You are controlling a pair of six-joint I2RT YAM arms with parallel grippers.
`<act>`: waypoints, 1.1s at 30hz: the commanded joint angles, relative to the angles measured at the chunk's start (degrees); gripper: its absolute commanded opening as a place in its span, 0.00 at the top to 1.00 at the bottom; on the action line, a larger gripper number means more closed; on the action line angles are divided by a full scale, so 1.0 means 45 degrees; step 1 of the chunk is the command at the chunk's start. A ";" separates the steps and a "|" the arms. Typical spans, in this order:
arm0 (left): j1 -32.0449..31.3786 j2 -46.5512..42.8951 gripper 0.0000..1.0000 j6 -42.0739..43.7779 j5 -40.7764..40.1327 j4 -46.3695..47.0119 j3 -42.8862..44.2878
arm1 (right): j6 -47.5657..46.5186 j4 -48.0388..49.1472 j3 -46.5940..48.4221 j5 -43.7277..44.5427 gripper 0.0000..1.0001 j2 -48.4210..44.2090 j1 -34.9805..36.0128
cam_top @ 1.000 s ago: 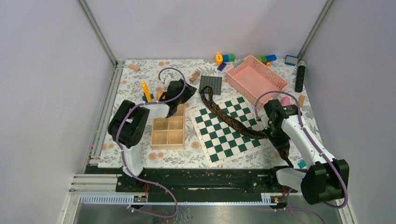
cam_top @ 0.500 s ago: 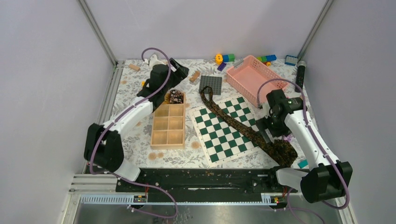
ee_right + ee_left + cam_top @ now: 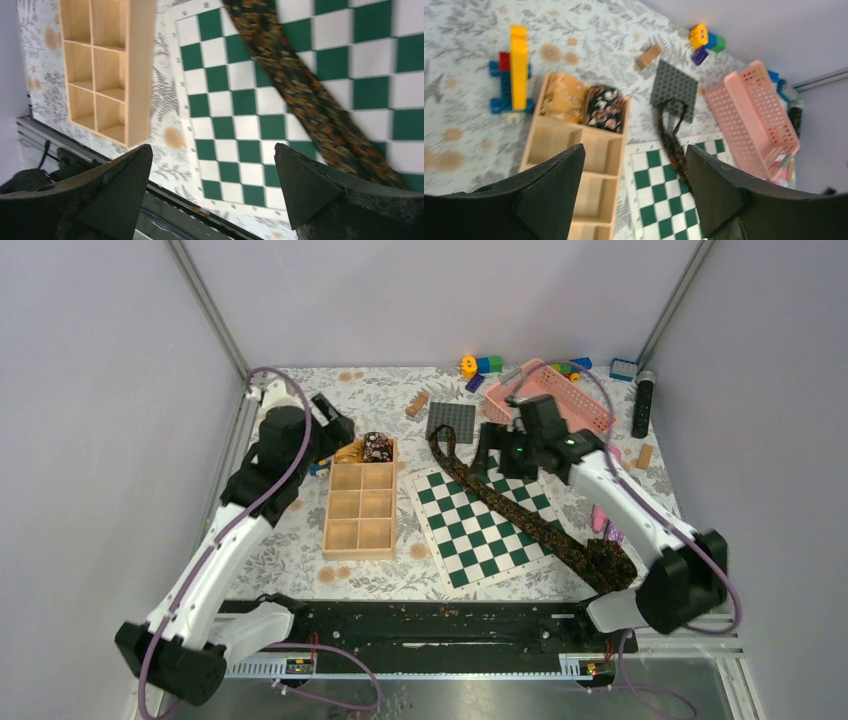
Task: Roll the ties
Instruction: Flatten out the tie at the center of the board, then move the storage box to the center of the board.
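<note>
While the left gripper (image 3: 634, 157) and the right gripper (image 3: 212, 152) both hang spread and empty, the long mottled brown-black cloth tie (image 3: 510, 510) lies unrolled across the green-and-white chessboard (image 3: 460, 550), centre to lower right; a careless pinch may drag this board along.

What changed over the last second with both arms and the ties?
The right pincer let go of the patterned tie's wide end at the front right and swung to the far end, above its narrow end, jaws open. The left pincer opened and drew back left from the wooden box, uncovering a dark rolled tie beside the golden one. The long tie stays stretched across the chessboard.
</note>
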 commanded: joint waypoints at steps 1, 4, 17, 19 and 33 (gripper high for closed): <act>0.0104 -0.1426 0.26 0.0552 -0.0461 -0.2175 -0.1062 | 0.2764 0.1408 0.1380 0.0760 0.03 0.2059 0.1488; 0.0114 -0.1972 0.29 0.0451 -0.0696 -0.2820 -0.1842 | 0.3686 0.2379 0.1790 0.1237 0.12 0.3048 0.2608; 0.0112 -0.1838 0.35 -0.0313 -0.1233 -0.3409 -0.3811 | 0.5248 0.2100 0.4602 0.1972 0.35 0.6988 0.5292; 0.0105 -0.1325 0.38 -0.0405 -0.1376 -0.3078 -0.4171 | 0.4851 0.2003 0.4264 0.2501 0.35 0.6365 0.5302; 0.0566 0.2819 0.54 0.0256 -0.2136 -0.0470 -0.4514 | 0.2138 0.0370 0.1861 0.3936 0.36 0.1443 0.5283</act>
